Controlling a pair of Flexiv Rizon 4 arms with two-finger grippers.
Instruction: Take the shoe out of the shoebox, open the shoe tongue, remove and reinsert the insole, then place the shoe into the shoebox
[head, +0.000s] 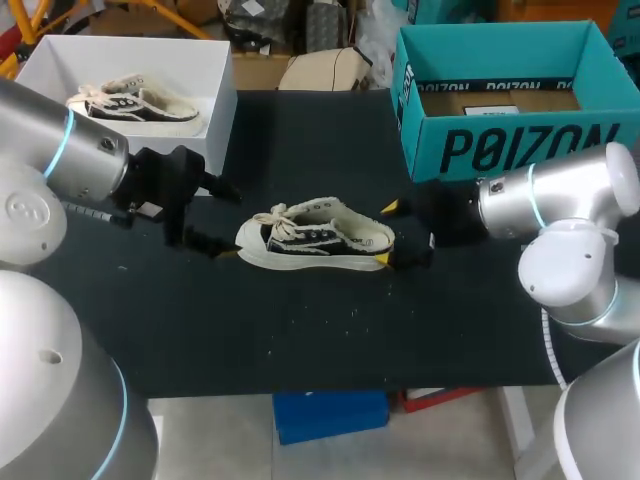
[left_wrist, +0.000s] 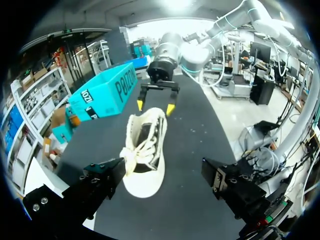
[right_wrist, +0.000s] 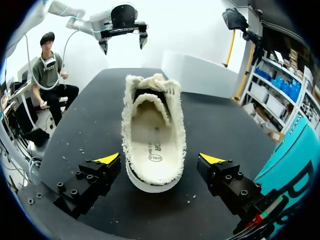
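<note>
shoe (head: 315, 237): upright on table (head: 330, 335)
your left gripper (head: 227, 223): fingers spread, by toe
your right gripper (head: 386, 235): fingers spread, flanking heel

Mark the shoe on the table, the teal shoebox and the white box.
shoe (head: 320, 240): head view, its side panel.
teal shoebox (head: 520, 150): head view, its front wall.
white box (head: 130, 55): head view, its bare inner surface.

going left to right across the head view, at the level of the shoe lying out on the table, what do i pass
left gripper, open at the toe end → shoe, toe toward the left arm → right gripper, open around the heel
</note>
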